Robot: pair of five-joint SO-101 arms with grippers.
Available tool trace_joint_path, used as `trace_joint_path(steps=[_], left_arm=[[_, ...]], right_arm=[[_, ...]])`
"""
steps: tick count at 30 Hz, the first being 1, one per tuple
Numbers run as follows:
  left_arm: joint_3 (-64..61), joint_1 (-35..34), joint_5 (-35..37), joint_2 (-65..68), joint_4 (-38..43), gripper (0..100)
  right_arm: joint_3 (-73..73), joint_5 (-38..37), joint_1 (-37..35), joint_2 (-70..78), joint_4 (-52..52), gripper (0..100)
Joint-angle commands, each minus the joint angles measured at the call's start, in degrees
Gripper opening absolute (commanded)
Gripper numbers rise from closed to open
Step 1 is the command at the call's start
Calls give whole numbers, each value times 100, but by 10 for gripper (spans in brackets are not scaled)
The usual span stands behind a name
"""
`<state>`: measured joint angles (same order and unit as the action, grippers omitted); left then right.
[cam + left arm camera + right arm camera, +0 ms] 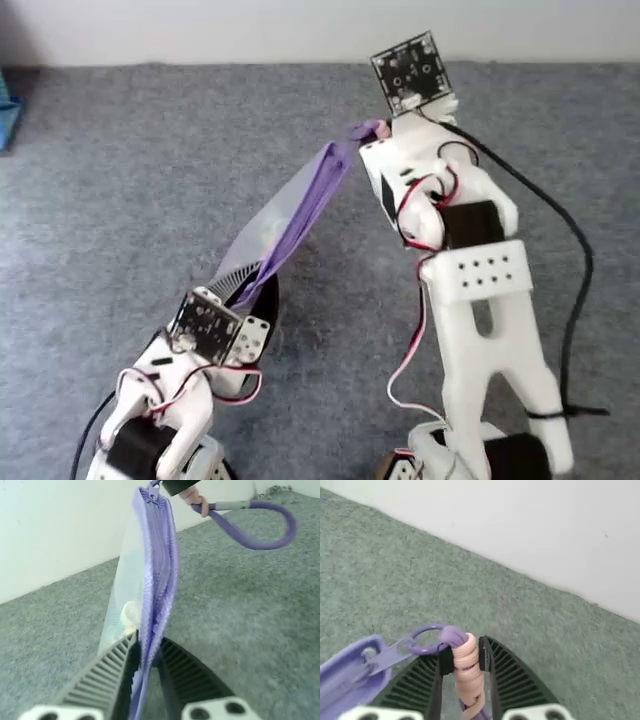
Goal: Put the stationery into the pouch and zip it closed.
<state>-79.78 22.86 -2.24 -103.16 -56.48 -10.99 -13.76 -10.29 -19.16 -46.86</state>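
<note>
Well to the left of the pouch point(300, 215), a blue object point(6, 105) sat at the edge of the grey bench point(120, 200). The left gripper point(252, 288) was at the pouch's lower end, pressed together on the purple zip edge there. In the left wrist view its dark ribbed fingers point(107, 665) pinched that edge from both sides. The pouch ran slantwise from the left gripper up to the right gripper, pulled taut between them, and looked lifted off the bench. One side of it was see-through with purple trim, and a pale item point(131, 614) showed inside, near the end held by the left gripper; what it was could not be told. The slider point(367, 652) sat at the pouch's far end, beside the right gripper. A metal ring point(425, 632) linked the slider to a purple strap point(260, 540), which looped out past that end of the pouch. A pink band was wound around the strap just beyond the ring. The right gripper point(465, 650) was clamped on the pink band, with one finger on each side of it. To the right of the pouch, a black cable point(575, 250) ran down beside the right arm. A pale wall point(200, 30) stood behind the pouch's upper end.
</note>
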Motion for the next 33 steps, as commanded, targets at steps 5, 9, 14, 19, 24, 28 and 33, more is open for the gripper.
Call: trace_joint_path(steps=[5, 9, 14, 19, 24, 28, 33], left_arm=[[163, -211, 97, -79, -237, 9], [163, -185, 123, -79, -167, 17], [198, -229, 211, -79, -167, 240], [488, -510, 598, -70, -185, 378], [505, -1011, 607, -70, -193, 378], [505, -1336, 651, -70, -193, 378], [505, -1978, 703, -70, -176, 378]], right_arm=[[519, 105, 725, 488, 444, 7], [501, 105, 646, 365, 418, 7], [484, -114, 655, 374, 22, 7], [475, -220, 857, 391, -13, 8], [475, -211, 1059, 567, -295, 9], [475, -132, 1051, 602, -1042, 62], [475, -79, 1051, 576, -1886, 252]])
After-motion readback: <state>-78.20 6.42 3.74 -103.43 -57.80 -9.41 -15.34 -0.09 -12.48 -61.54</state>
